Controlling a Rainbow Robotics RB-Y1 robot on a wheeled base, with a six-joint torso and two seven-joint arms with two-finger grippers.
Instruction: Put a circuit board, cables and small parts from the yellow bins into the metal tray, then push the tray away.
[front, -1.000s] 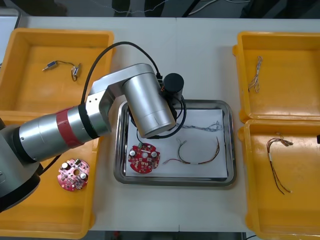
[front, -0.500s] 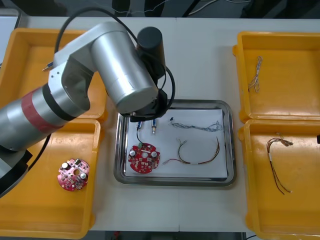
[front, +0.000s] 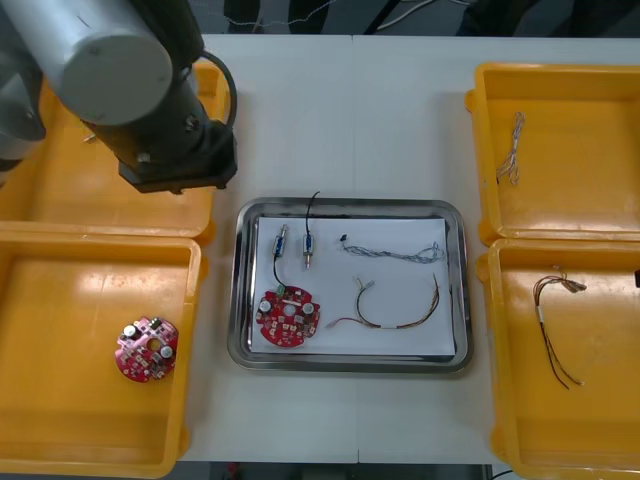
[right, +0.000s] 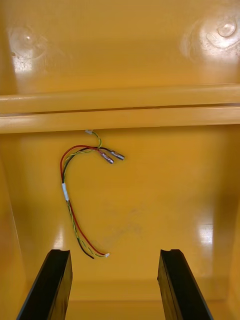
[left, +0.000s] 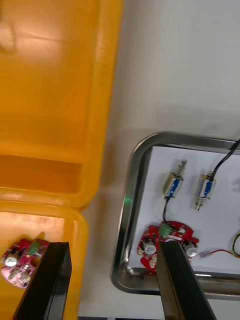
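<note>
While hanging just left of the metal tray (front: 350, 362), left gripper (left: 114, 247): fingers wide apart, empty.
Circuit board (front: 288, 316): inside tray, partly behind one finger.
Right gripper (right: 115, 255): fingers apart, right of tray.

Silver arm (front: 100, 45), black pincer fingers (left: 47, 280)

R hand (right: 114, 285), fingers (right: 50, 285) apart, above yellow bin (right: 165, 200) w/ red/yellow cable (right: 65, 191).

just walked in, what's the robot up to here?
The metal tray holds a circuit board, two small metal parts, a blue and white cable and a red and yellow cable. The left gripper is open and empty above the table by the tray's left edge. The right gripper hangs open over another cable in a right bin. Pushing the tray away looks next.
</note>
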